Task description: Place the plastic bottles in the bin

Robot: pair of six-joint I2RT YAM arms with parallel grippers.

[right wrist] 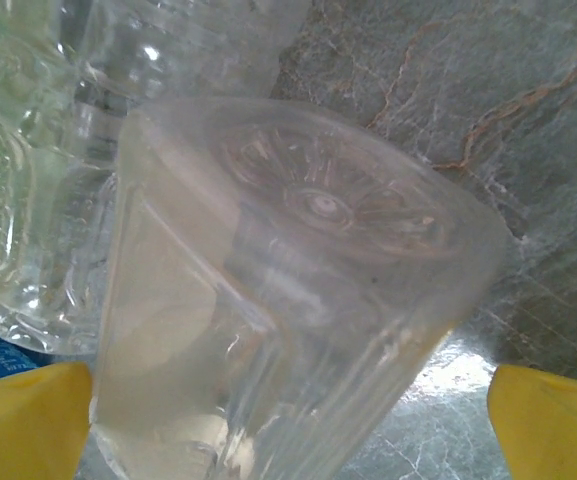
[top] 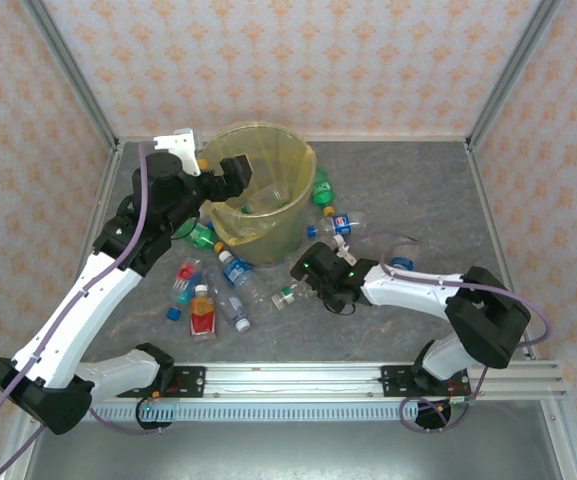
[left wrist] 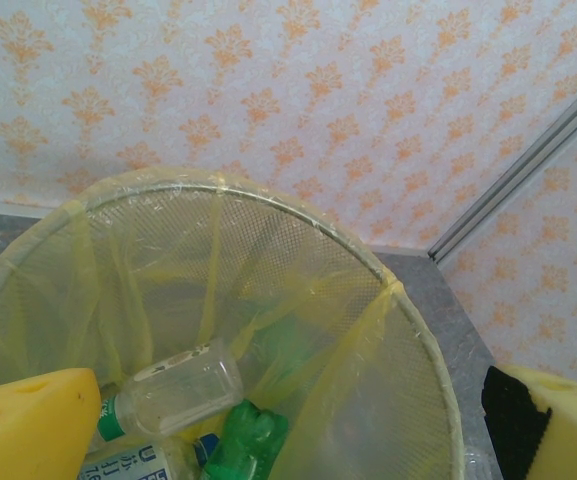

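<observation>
The bin (top: 278, 215), lined with a yellow bag, stands at the middle back of the table. My left gripper (top: 236, 185) hangs open over its left rim with nothing between its yellow fingers (left wrist: 28, 425). Inside the bin (left wrist: 408, 400) lie a clear bottle (left wrist: 173, 388), a green bottle (left wrist: 243, 440) and a labelled one (left wrist: 133, 465). My right gripper (top: 300, 284) is low in front of the bin, open around a clear bottle (right wrist: 298, 300) seen base-on. That bottle (top: 286, 296) has a green cap. A gap shows beside the right finger (right wrist: 553, 420).
More bottles lie loose on the table: a red-labelled one (top: 202, 312), blue-capped ones (top: 236, 275) left of the right gripper, a green one (top: 200, 235) by the bin's left foot, others (top: 340, 222) right of the bin. Another clear bottle (right wrist: 48, 150) touches the one between the fingers.
</observation>
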